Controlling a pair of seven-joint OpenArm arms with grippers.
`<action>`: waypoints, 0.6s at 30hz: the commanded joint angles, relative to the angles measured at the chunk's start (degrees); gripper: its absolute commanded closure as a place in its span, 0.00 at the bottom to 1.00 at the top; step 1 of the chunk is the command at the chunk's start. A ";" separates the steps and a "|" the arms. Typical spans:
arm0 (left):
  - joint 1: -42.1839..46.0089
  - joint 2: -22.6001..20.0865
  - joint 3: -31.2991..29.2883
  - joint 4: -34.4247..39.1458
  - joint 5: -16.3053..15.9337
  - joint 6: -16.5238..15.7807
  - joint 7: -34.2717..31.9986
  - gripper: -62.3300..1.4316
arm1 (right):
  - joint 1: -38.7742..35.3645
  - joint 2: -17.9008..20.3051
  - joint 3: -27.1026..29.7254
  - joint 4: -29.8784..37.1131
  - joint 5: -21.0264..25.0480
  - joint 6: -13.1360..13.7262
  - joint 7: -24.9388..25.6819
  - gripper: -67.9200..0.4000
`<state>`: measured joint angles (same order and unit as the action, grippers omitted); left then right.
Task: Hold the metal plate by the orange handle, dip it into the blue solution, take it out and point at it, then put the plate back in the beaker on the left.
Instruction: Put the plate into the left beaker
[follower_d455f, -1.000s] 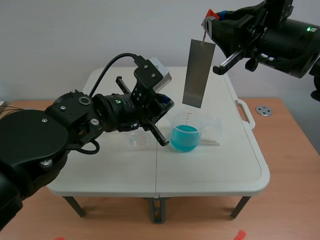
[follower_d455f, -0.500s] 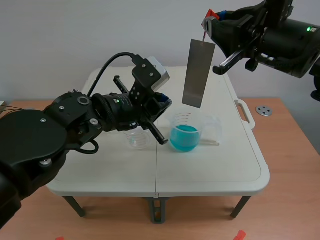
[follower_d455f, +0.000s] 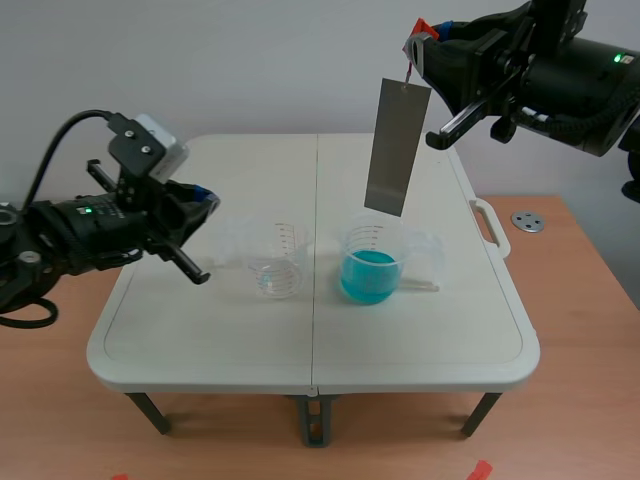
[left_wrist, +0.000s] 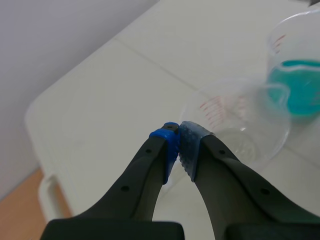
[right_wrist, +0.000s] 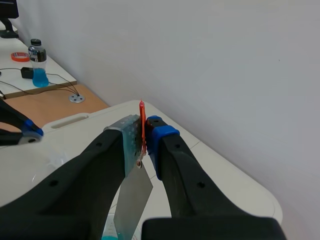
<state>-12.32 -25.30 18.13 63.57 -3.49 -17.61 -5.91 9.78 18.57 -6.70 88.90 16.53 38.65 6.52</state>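
As the plate (follower_d455f: 397, 147) hangs straight down over the blue beaker (follower_d455f: 372, 240), its lower edge is above the rim, touching neither the rim nor the solution (follower_d455f: 368, 278). There is one plate, grey and rectangular, with one orange handle (right_wrist: 142, 117) at its top end. The right gripper (right_wrist: 144, 137), high above the blue beaker and a little to its right, is closed on that handle. Both pads press the thin orange strip between them, and that strip is all it grasps.

Two beakers stand on the table (follower_d455f: 200, 340). One is the blue beaker, partly filled. The other is a clear beaker (follower_d455f: 276, 262) with red scale marks, just to the left of the blue beaker, close but not touching it.

The left gripper (left_wrist: 178, 141) is low over the table. It is left of the blue beaker, on the far side of the clear beaker from it, and well apart from the plate. Its two fingers are pressed together, pad against pad, with nothing between them, and the tips point toward the clear beaker.

One small metal disc (follower_d455f: 527, 221) lies on the wooden desk to the right of the blue beaker, off the table.
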 joint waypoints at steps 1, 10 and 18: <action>2.14 -2.27 -2.32 2.08 -1.57 0.17 -0.98 0.95 | 1.44 0.46 0.26 1.46 0.81 0.00 1.07 0.98; 19.12 -9.25 -15.93 2.73 -4.74 0.39 -3.41 0.95 | 2.78 0.46 -1.95 1.46 0.79 -0.02 0.85 0.98; 35.71 -9.18 -20.52 2.71 -5.42 0.39 -3.72 0.95 | 5.84 -0.04 -4.92 1.42 0.81 -0.52 0.33 0.98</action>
<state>22.72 -34.81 -2.68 66.04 -8.19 -17.21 -8.84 13.69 18.55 -11.35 88.90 16.53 38.57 6.07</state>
